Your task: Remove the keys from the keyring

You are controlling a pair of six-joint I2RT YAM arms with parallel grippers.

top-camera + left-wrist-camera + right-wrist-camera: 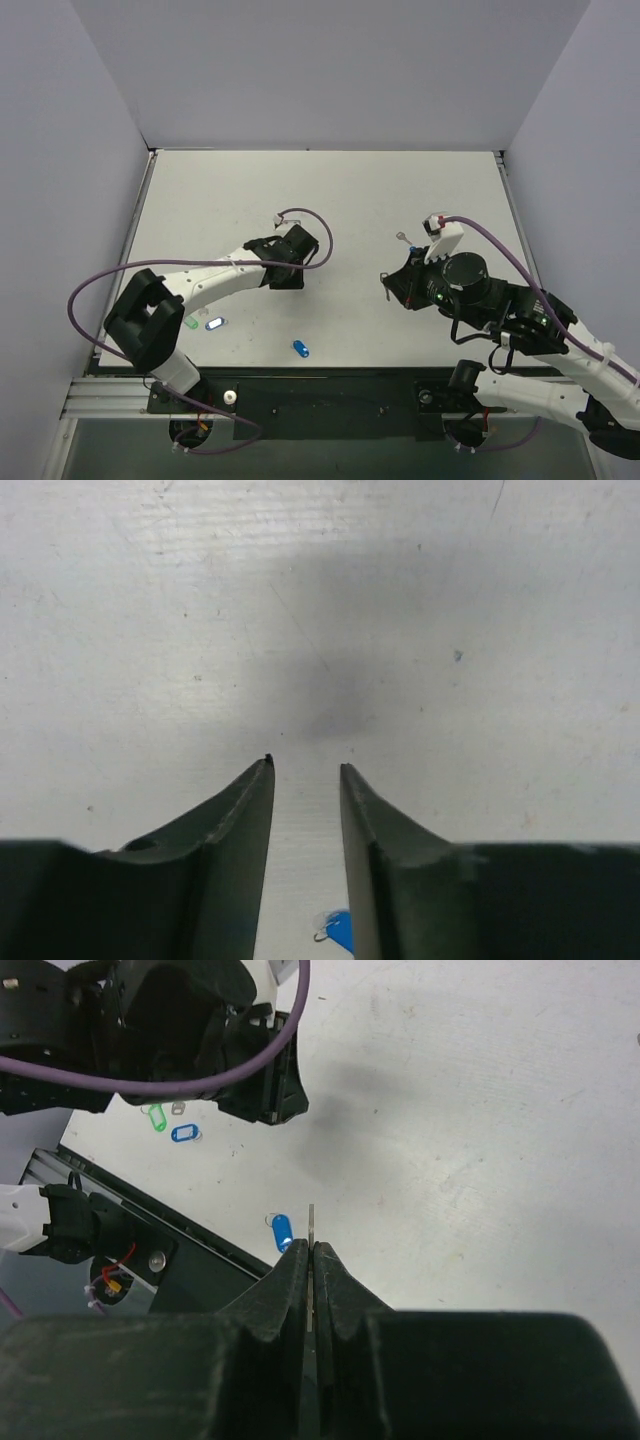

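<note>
Our right gripper (313, 1248) is squeezed tight on a thin silver thing that pokes out past its fingertips. We think this is the keyring (312, 1222), seen from its edge and held up off the table (400, 190) on the right side. No coloured key hangs from the part that we can see. Most of it is hidden between the fingers, though, so we cannot be sure it is bare. Our left gripper (305, 765) is near the middle of the table, pointing down, with its fingers a little way apart and nothing between them. Three keys lie flat on the table, near the front edge. A blue key (281, 1232) lies by itself, nearer the middle. A green key (155, 1118) and a second blue key (185, 1133) lie just beside each other close to the left arm, well apart from the first one. None of the three touches the ring or either gripper. So we judge the job to be almost done, because the keys look free. What is left, we think, is to check that the ring holds no more keys and to put it down.
</note>
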